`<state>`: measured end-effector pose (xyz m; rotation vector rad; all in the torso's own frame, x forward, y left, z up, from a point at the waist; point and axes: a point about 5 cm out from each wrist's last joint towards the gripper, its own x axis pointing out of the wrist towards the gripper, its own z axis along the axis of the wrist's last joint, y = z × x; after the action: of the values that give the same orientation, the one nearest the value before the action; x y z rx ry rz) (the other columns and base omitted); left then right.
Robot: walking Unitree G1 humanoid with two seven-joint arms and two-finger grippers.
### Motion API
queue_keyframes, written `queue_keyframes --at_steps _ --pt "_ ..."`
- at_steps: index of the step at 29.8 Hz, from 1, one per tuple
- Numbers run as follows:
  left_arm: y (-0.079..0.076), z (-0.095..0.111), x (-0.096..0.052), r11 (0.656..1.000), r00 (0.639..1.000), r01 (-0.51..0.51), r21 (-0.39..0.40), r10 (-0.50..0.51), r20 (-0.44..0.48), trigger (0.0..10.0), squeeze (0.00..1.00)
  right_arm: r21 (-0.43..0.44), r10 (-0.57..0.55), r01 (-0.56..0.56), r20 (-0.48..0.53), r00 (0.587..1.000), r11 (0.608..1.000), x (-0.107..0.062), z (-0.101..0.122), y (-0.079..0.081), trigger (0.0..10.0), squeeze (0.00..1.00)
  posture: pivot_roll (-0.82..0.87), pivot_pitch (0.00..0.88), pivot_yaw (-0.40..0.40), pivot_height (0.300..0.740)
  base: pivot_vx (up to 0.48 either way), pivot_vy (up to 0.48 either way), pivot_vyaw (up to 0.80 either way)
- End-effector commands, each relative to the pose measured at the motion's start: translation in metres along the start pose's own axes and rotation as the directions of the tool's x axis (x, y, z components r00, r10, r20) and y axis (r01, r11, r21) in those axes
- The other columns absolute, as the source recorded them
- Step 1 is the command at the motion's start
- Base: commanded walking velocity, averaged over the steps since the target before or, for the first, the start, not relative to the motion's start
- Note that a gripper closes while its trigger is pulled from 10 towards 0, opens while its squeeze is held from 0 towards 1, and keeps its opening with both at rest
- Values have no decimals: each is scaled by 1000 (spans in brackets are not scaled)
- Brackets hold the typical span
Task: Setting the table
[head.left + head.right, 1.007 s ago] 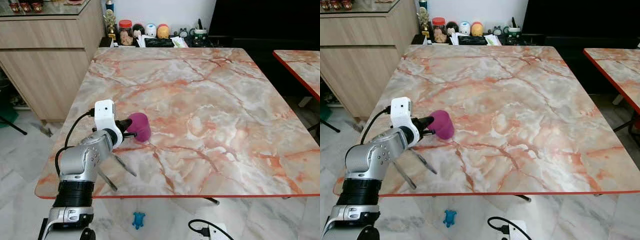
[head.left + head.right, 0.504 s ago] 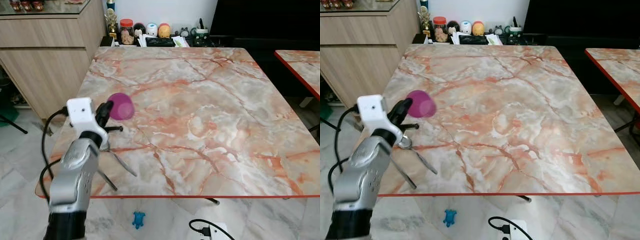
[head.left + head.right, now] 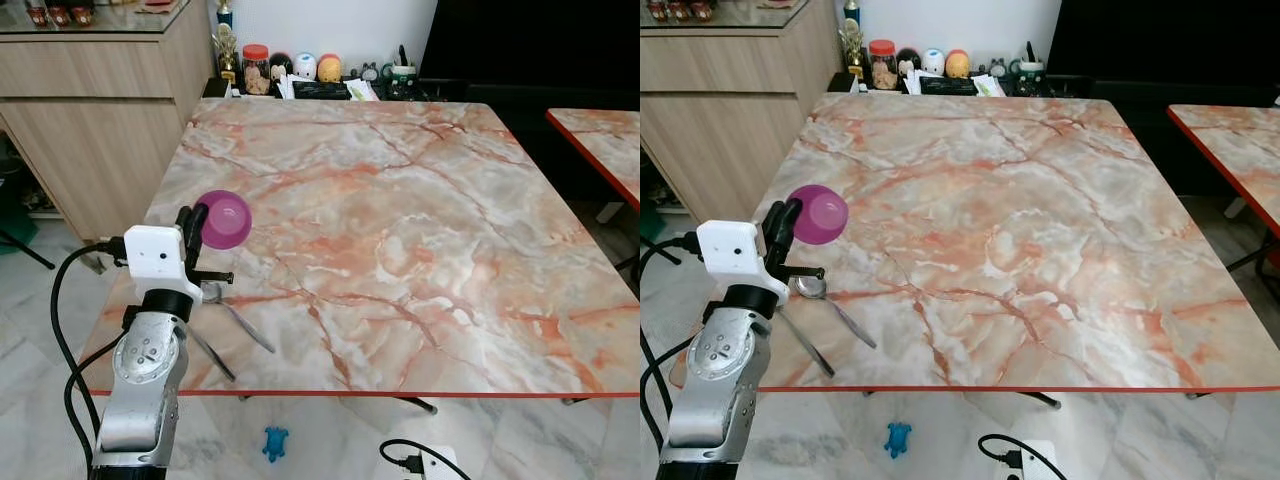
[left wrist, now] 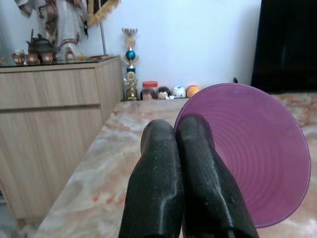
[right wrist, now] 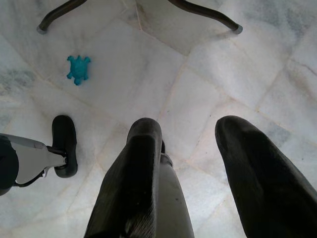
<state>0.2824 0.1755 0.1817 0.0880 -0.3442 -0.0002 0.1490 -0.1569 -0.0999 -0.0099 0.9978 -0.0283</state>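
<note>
The purple bowl (image 3: 226, 219) is being held above the near-left part of the marble table (image 3: 420, 230), lifted off the surface and tipped so that its opening is facing toward the robot. No brand, label or readable writing is showing on the bowl, the table or the gripper housing.

The left gripper (image 4: 173, 136) is gripping the bowl by its rim: in the left wrist view the two black fingers (image 4: 153, 188) are lying pressed side by side, pinching the bowl wall, with one finger reaching over the rim into the ribbed interior. The bowl body is extending to one side of the fingers, beyond their tips.

A spoon (image 3: 830, 302) is lying on the table just beneath and beside the left gripper, its head nearest the gripper and its handle pointing toward the near table edge. A second thin utensil (image 3: 805, 342) is lying next to it, close to the red-trimmed edge; its type cannot be determined.

The right gripper (image 5: 198, 134) is hanging idle over the tiled floor (image 5: 208, 64) with its fingers spread apart and holding nothing. A small turquoise turtle toy (image 5: 78, 68) is lying on the floor near a table leg foot.

A wooden cabinet (image 3: 90, 120) is standing to the left of the table. Jars and small figurines (image 3: 300, 68) are lining a shelf beyond the far table edge; any labels on them are too small to read.
</note>
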Motion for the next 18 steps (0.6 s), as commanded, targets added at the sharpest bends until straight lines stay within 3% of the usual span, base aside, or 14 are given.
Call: queue_keyframes --at_steps 1,18 --pt "-4 -1 -1 1000 1000 12 8 -12 14 10000 0 -4 -5 5 -14 1000 1000 -1 -5 -2 10000 0 160 0 -74 740 0 0 0" --pt "-9 -1 7 1000 999 15 2 -15 50 10000 0 -7 1 -2 -17 1000 1000 -2 -8 -2 10000 0 158 0 -77 740 0 -400 0"
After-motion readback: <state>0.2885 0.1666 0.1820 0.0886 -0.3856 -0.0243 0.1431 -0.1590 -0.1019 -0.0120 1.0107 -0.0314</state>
